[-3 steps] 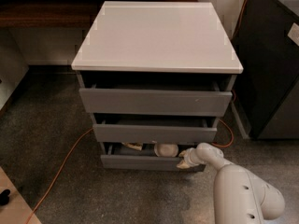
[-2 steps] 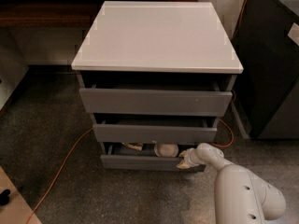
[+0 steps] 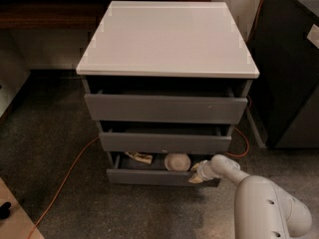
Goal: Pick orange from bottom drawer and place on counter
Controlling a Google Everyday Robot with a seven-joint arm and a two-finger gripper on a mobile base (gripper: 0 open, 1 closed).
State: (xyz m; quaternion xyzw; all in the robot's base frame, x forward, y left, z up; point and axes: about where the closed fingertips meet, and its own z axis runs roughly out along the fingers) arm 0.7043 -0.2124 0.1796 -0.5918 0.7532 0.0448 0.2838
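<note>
The bottom drawer of the grey cabinet stands pulled out, showing a round white bowl and a small packet inside. My gripper is at the drawer's front edge near its right end, just right of the bowl, at the tip of my white arm. The orange is hidden from view. The counter, the glossy white top slab of the cabinet, is bare.
The two upper drawers are slightly open. An orange cable runs across the speckled floor at left. A dark cabinet stands at right, a dark wooden shelf behind at left.
</note>
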